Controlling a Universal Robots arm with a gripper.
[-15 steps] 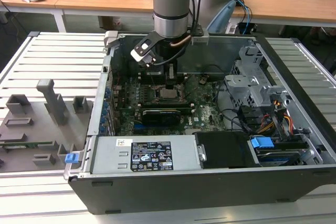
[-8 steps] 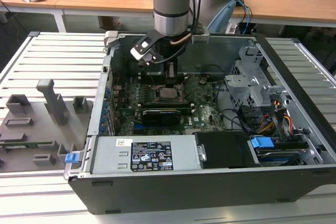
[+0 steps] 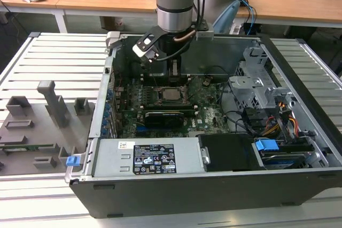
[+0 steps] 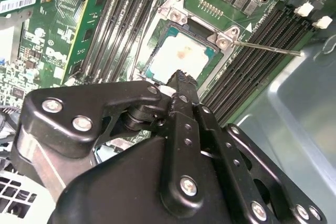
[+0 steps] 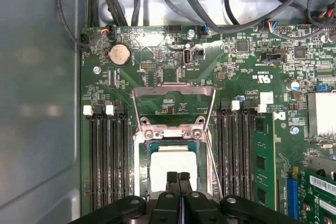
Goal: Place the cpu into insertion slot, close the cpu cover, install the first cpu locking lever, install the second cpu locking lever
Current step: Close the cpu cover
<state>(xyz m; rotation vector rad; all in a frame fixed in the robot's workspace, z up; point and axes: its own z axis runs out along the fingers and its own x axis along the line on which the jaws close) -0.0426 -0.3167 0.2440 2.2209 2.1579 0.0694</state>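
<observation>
Around the insertion slot (image 5: 138, 166), memory slots (image 5: 107, 156) crowd both sides and a lever wire (image 4: 268, 48) juts free. I see the cpu (image 5: 168, 158) seated inside, cpu cover (image 5: 173, 95) flipped open; gripper (image 5: 177, 178) closed, empty, over the cpu's edge.

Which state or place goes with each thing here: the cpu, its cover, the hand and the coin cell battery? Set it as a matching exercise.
Things:
1. cpu
2. cpu cover
3. hand
4. coin cell battery

States:
A. swung open
B. shut, over the cpu
C. round and silver
D. lying in the insertion slot

Pairs: 1-D, 2-A, 3-B, 4-C.
</observation>
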